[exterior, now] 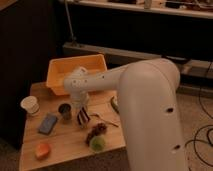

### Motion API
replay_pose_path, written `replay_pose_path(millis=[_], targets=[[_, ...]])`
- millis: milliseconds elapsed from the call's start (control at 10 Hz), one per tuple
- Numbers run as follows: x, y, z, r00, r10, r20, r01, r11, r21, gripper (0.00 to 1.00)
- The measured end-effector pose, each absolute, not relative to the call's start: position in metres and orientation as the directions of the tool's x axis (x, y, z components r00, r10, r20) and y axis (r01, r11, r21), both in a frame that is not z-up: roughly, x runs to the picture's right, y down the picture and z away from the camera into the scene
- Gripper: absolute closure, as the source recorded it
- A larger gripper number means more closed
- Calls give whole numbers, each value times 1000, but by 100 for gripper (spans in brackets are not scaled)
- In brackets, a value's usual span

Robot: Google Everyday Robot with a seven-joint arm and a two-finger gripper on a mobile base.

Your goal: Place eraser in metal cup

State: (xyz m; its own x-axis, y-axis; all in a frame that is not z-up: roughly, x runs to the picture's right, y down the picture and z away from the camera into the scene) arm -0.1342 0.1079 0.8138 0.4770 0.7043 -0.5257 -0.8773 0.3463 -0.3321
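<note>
Our gripper (82, 117) hangs low over the tabletop (65, 146), in front of the yellow bin (75, 70). Its fingers are together, clamped, as far as we can tell, on the eraser (83, 120), whose stripes show at their tips. We judge its long axis to be near upright. The metal cup (65, 111) stands just beside it, on the side towards the paper cup (31, 105). We judge the coming move is a short lift and a carry that way, until the eraser is over the cup's mouth.
</note>
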Motion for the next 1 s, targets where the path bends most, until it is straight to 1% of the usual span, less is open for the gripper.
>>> replay_pose_path(millis=[200, 500, 1000], targets=[[-135, 88, 809, 496, 703, -510, -866, 361, -346, 100], [-153, 63, 799, 550, 695, -463, -828, 378, -415, 100], [-189, 54, 777, 637, 672, -379, -748, 419, -514, 100]])
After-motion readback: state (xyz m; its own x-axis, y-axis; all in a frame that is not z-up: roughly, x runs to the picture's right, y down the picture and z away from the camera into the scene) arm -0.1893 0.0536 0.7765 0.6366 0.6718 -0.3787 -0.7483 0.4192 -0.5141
